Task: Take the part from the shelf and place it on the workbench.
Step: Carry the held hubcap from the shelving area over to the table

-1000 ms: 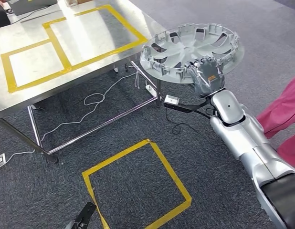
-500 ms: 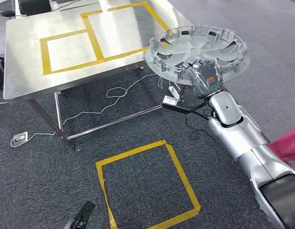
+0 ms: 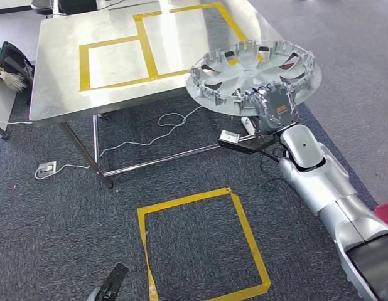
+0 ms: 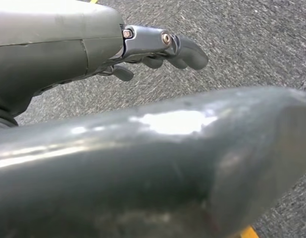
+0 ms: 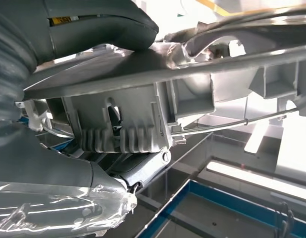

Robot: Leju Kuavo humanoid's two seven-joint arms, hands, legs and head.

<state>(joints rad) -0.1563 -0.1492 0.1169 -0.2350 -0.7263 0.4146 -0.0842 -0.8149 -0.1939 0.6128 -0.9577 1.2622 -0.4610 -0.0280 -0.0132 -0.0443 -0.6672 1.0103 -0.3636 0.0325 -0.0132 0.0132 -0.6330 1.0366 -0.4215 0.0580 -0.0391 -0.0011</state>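
Note:
The part is a silver wheel cover (image 3: 248, 69), held roughly level with its ribbed inner side up. My right hand (image 3: 272, 106) grips its near rim, and the arm reaches in from the lower right. In the right wrist view the thumb (image 5: 99, 25) lies over the rim (image 5: 144, 119) and the fingers are underneath. The cover hangs over the near right corner of the steel workbench (image 3: 59, 88), which is marked with yellow tape rectangles (image 3: 149, 44). My left hand (image 4: 159, 47) hangs over the carpet, fingers loosely out and holding nothing.
A yellow taped square (image 3: 201, 244) marks the carpet in front of me. White cables (image 3: 149, 135) and a socket box (image 3: 46, 167) lie under the table. A dark bag (image 3: 12, 63) sits at the left, and a pink sleeve (image 3: 386, 210) shows at the right edge.
The camera has turned, so the table now sits further right and more central. The wheel cover stays in my right hand and now overlaps the table's corner. The pink clothing has slid almost out of the picture.

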